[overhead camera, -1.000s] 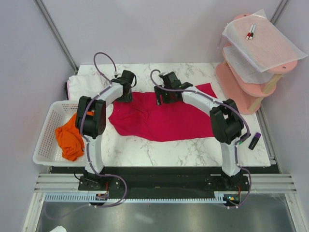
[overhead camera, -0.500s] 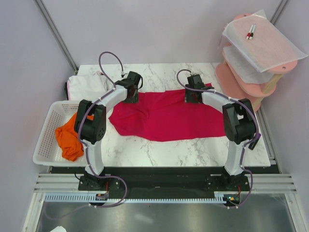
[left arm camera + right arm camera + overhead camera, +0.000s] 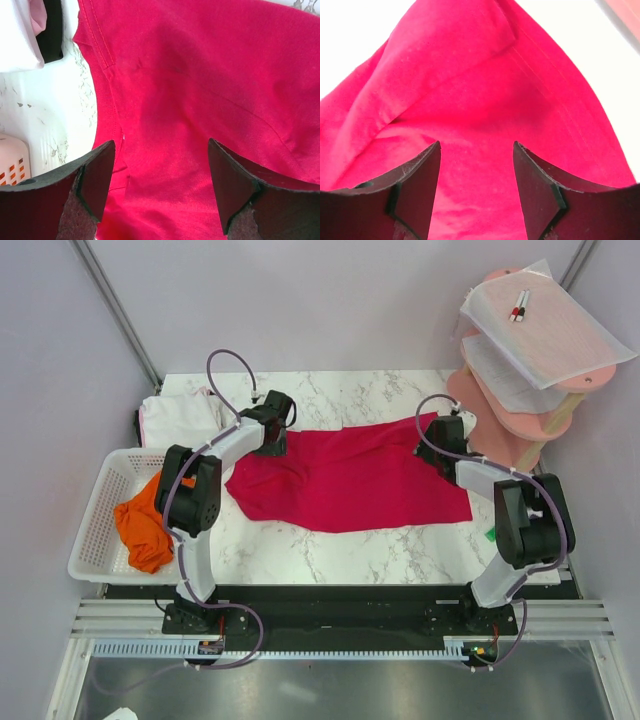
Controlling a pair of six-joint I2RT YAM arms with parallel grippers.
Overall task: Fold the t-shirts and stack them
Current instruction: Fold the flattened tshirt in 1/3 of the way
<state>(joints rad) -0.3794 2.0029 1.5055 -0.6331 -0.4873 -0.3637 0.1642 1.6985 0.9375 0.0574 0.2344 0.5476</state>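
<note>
Crimson t-shirt, edges cut off — both wrist views

Orange t-shirt partly behind left arm, red t-shirt cropped in both wrist views

I count three shirts: red shirt right of the basket, orange shirt in it, white shirt behind it. One basket, two arms, one pink shelf way off right of it.

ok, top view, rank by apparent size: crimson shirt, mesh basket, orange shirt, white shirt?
1. Crimson-red cloth t-shirt
2. White plastic mesh basket
3. Crumpled orange cloth t-shirt and white cloth t-shirt: too alike to rank
</note>
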